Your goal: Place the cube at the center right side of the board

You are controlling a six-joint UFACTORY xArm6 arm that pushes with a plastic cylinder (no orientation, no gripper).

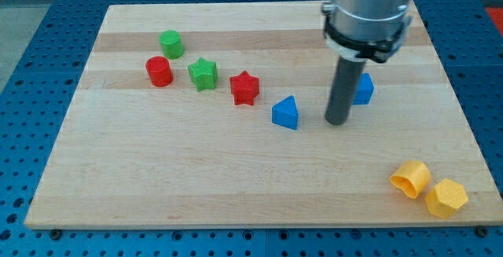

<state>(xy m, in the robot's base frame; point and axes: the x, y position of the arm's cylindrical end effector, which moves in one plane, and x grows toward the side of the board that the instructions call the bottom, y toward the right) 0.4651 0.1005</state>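
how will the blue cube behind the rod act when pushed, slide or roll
The blue cube probably slides rather than rolls, since it sits flat on the smooth wooden board. It looks small and light, so my tip, beside its left, may spin it if the contact is off-centre.

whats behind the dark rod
A blue block peeks out at the rod's right, mostly covered, so its shape cannot be told. My tip rests right of the blue triangular block.
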